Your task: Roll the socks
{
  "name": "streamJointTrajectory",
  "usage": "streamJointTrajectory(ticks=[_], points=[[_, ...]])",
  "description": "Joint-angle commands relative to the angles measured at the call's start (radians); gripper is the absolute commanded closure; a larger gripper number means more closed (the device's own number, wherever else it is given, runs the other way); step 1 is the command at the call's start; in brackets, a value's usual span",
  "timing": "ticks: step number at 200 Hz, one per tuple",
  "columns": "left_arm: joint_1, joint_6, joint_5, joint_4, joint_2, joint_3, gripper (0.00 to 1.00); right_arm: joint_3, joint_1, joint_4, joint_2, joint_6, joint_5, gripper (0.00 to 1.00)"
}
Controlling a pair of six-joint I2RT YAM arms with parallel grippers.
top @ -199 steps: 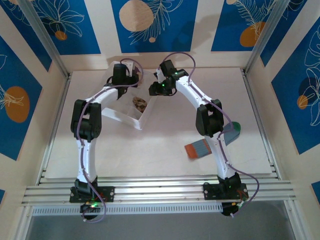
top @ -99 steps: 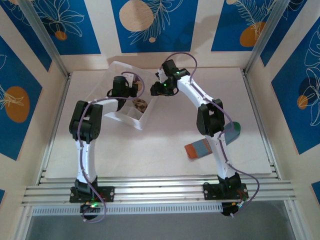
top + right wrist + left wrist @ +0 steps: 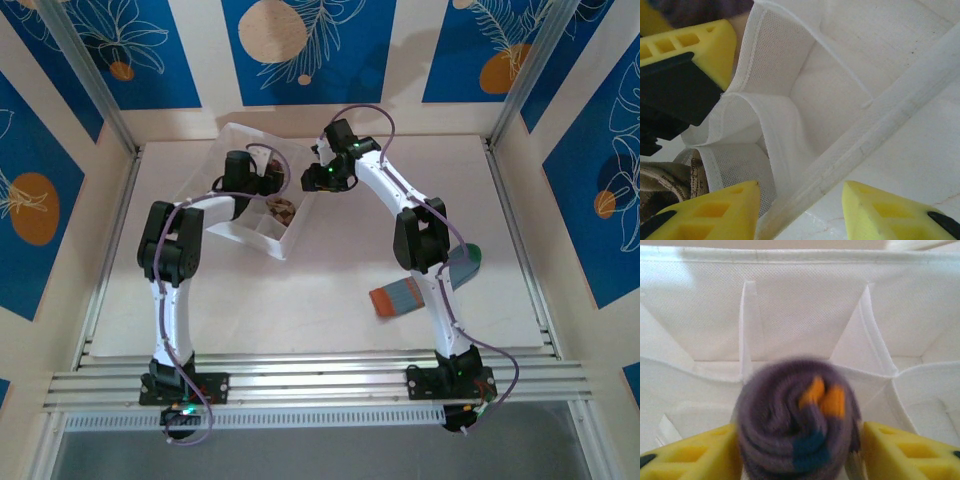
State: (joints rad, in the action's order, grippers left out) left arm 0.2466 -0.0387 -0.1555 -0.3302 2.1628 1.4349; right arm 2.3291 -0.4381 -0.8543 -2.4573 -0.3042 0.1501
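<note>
Pockets split up the white mesh fabric box [image 3: 247,232], which sits at the back left of the pale bench [image 3: 330,270]. One pocket holds a brown and tan patterned sock [image 3: 281,209], all bunched up. A purple sock with orange bits [image 3: 797,437], rolled into a fat round ball, is over the pockets and looks blurry. The left claw [image 3: 799,440] has one yellow finger on each side of the ball, right up against it. I cannot tell if they squeeze it. The right claw [image 3: 802,196] is about half open, with the box's edge between its fingers. A blue-grey striped sock with an orange cuff [image 3: 397,298] lies flat on the bench, well apart from the box.
</note>
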Motion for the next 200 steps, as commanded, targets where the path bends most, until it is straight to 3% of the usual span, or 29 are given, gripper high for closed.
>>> streamJointTrajectory(ticks=[1, 61, 133, 168, 200], points=[[-0.005, -0.027, -0.062, 0.149, -0.044, 0.074, 0.32, 0.026, 0.01, -0.069, -0.041, 0.024, -0.019, 0.53], [-0.04, -0.01, -0.17, 0.282, -0.104, 0.177, 0.23, 0.068, 0.016, -0.077, -0.043, 0.024, 0.0, 0.53], [-0.081, 0.025, -0.339, 0.326, -0.202, 0.199, 0.29, 0.205, 0.015, -0.173, -0.013, 0.012, 0.075, 0.45], [-0.081, 0.041, -0.385, 0.339, -0.292, 0.099, 0.34, 0.09, 0.022, -0.158, 0.094, -0.035, 0.107, 0.45], [-0.074, 0.068, -0.408, 0.305, -0.42, -0.066, 0.37, -0.179, 0.017, -0.116, 0.266, -0.058, 0.034, 0.45]])
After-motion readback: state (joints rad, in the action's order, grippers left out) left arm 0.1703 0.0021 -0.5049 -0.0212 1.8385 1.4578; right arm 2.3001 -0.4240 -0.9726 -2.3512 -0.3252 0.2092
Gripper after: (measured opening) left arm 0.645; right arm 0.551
